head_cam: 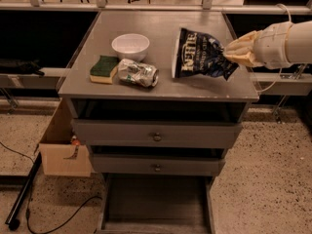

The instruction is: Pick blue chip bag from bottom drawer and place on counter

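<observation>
Grey counter [161, 26] before you carries a bowl [130, 46], sponge [103, 68] and crushed can [138, 72] above speckled floor [273, 179], while your gripper [230, 55] pinches the blue chip bag [200, 55] over its right side.

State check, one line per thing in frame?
blue chip bag: held by its right corner, over the counter.
hand: at the counter's right edge, shut on the bag.
bottom drawer: pulled open.
bowl: upright.
can: crushed, on its side.
sponge: flat, green side up.
</observation>
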You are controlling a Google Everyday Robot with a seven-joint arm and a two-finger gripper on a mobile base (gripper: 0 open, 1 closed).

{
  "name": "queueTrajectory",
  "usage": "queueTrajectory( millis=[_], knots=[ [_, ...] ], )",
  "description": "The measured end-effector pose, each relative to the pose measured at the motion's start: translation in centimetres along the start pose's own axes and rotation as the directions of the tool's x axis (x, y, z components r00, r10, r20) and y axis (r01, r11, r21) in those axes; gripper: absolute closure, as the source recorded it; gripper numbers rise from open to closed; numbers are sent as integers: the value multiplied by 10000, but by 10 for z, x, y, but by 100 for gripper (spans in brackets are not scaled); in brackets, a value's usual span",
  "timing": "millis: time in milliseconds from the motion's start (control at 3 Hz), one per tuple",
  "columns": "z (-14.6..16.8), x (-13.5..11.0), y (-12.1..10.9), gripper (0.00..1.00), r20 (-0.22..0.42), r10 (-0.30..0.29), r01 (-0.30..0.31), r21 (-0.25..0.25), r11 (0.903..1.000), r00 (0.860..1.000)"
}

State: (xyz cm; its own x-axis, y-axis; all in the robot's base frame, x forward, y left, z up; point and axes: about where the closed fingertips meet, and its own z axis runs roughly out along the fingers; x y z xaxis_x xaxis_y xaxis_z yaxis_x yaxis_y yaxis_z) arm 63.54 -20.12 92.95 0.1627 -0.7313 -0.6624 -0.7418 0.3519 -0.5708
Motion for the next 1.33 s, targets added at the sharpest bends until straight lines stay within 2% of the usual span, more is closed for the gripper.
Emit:
queueTrajectory(
  millis=[667,1000,1333],
  knots=[
    [15,14,17,100,-105,292,-296,-347,9990,9995],
    [15,14,18,83,-107,299,-303,-363,9989,9995],
    [15,14,18,60,-107,299,-303,-363,9989,9995]
  ],
)
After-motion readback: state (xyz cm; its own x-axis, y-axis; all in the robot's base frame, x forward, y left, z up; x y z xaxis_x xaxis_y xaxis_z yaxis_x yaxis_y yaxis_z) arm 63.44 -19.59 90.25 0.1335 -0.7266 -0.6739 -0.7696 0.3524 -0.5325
